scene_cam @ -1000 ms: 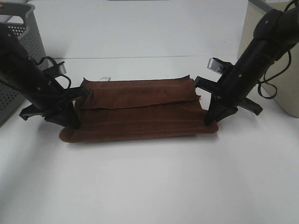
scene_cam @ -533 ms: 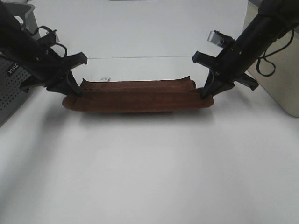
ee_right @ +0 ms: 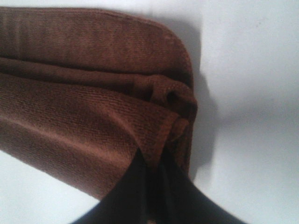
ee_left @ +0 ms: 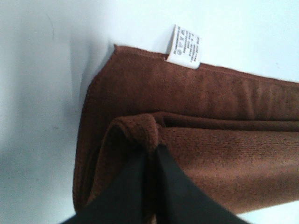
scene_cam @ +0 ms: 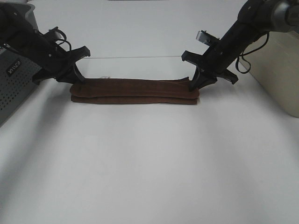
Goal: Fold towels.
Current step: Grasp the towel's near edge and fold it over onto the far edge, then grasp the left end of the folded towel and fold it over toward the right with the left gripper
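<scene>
Pinching folded towel (scene_cam: 134, 91) at ends, left pincer (scene_cam: 77, 80), right pincer (scene_cam: 193, 86) (both clamped), grey basket (scene_cam: 11, 93) interior unseen.

White bench (scene_cam: 149, 177) under even, soft light; grey perforated basket (scene_cam: 11, 91) at the left edge, beige box (scene_cam: 278, 70) at the right edge, both partly cut off

The left arm (scene_cam: 28, 39) and right arm (scene_cam: 238, 32) slant down and inward. The left gripper (scene_cam: 77, 80) and right gripper (scene_cam: 193, 86) each pinch one towel (scene_cam: 135, 91) end.
</scene>
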Controlling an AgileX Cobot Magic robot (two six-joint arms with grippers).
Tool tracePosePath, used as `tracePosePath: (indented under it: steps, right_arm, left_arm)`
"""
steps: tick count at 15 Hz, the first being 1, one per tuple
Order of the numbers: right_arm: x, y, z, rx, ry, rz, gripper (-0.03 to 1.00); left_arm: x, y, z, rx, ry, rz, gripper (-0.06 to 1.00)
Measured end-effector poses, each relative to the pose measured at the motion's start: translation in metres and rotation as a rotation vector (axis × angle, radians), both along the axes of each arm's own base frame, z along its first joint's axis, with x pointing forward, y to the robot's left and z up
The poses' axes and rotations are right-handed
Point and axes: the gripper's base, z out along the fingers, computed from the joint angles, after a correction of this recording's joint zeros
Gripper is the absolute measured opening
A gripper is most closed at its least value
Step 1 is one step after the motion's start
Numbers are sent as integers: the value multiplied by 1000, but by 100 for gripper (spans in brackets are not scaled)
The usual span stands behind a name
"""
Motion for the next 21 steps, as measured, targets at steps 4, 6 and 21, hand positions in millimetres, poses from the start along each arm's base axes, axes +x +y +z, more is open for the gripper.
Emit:
tracePosePath:
  steps: [4,6,21]
  right_arm:
    - [3,0,-6,-5,-1,-1,61]
    - [3,-1,5,-11,-25,5,83]
    - [-1,-2,23,-21,-20,35,88]
  left_arm:
    - [6,0,-10,6,-6,-5,65]
    - [7,0,-9,15,-12,-15,78]
    - [3,-8,-4,97,-25,-93,7]
